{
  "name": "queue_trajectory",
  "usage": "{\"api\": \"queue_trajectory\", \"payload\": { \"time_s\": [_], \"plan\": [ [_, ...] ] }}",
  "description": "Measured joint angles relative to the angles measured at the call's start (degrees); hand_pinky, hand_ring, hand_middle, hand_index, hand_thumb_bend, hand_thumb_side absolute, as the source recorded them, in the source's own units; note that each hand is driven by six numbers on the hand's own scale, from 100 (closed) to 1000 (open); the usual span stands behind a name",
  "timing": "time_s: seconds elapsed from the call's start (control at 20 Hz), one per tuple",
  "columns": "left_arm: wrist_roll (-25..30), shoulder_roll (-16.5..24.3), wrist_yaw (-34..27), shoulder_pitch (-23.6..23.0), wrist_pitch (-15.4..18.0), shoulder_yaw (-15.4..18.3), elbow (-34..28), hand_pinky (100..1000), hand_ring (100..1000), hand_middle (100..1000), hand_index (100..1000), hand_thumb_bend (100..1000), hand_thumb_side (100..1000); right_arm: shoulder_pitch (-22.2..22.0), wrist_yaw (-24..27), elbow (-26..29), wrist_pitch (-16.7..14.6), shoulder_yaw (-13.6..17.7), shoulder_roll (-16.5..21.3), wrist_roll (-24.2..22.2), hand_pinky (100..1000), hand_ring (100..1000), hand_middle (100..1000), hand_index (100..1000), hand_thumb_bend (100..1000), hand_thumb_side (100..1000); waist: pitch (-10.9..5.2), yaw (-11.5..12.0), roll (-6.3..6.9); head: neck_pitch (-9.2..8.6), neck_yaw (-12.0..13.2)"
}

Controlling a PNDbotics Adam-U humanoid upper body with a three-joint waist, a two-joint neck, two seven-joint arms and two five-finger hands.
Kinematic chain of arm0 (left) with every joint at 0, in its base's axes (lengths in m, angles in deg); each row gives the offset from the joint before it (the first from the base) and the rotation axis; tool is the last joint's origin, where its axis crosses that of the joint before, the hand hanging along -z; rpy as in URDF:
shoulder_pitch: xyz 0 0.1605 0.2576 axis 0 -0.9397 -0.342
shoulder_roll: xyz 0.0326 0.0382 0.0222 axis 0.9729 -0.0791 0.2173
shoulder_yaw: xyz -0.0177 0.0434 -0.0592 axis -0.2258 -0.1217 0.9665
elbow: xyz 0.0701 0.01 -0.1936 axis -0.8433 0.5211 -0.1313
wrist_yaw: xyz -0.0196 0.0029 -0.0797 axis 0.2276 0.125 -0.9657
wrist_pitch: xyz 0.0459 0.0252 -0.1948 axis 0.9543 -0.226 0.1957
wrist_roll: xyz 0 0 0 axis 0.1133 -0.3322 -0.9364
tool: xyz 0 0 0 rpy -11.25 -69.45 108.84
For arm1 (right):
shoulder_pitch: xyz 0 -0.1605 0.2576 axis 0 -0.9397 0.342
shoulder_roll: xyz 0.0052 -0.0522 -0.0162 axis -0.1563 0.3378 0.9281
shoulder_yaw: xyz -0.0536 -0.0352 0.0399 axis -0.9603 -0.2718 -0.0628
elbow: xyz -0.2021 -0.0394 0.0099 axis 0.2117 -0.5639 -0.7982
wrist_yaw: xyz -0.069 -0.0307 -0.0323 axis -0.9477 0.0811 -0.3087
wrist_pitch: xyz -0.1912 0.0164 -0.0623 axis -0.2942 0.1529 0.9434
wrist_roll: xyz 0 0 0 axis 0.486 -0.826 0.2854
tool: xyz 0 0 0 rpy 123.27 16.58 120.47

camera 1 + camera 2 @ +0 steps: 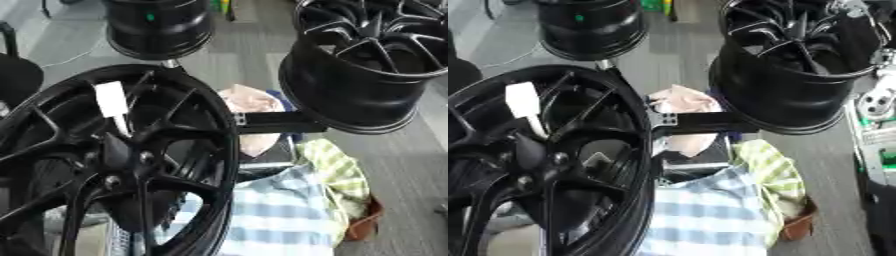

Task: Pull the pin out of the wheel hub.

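The nearest wheel hub (pixel 114 165) was glossy black, and a white tag (pixel 112 100) hung on its spokes. 2 more wheels, one right (pixel 367 65) and one far (pixel 159 25), were black too; the far one bore a small green dot (pixel 150 17). Beneath lay a blue-and-white checked cloth (pixel 280 215), a green-and-white checked cloth (pixel 337 175) and a pale pink rag (pixel 251 100). The floor (pixel 411 165) was grey.
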Motion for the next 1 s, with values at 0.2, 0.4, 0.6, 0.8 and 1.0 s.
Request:
{"api": "queue_trajectory", "payload": {
  "time_s": [0.2, 0.4, 0.6, 0.8, 1.0],
  "plan": [
    [-7.34, -3.12, 4.13, 3.03, 0.36, -0.05, 5.72, 733, 472, 289, 403, 100, 100, 0.02, 0.01, -0.14, 0.0, -0.01, 0.0, 0.0, 764, 750, 682, 817, 100, 491, 0.0, -0.31, -0.18, 0.0, 0.3],
    [-11.64, -6.26, 7.28, 5.04, 2.82, -0.07, 11.07, 781, 571, 434, 567, 145, 100, 0.04, 0.07, -0.15, 0.0, -0.01, 0.0, 0.0, 764, 750, 681, 817, 100, 497, 0.12, -0.67, -0.29, -0.03, 0.65],
    [-11.64, -7.95, 10.11, 5.29, 4.07, -0.45, 15.01, 897, 844, 746, 818, 408, 232, 0.05, 0.13, -0.15, -0.01, -0.01, -0.01, 0.0, 764, 750, 681, 817, 100, 496, 0.24, -0.84, -0.29, -0.04, 0.91],
    [-10.65, -8.22, 11.76, 5.29, 5.06, -0.42, 16.13, 897, 844, 746, 818, 408, 232, 0.05, 0.24, -0.15, -0.01, -0.01, -0.01, 0.01, 764, 750, 681, 817, 100, 496, 0.25, -0.84, -0.29, -0.26, 0.96],
    [-10.15, -8.22, 12.65, 5.21, 5.48, -0.41, 16.52, 910, 897, 849, 891, 476, 463, 0.05, 0.36, -0.15, -0.02, -0.01, -0.01, 0.01, 765, 750, 681, 817, 100, 501, 0.25, -0.76, -0.29, -0.43, 0.96]
  ]
}}
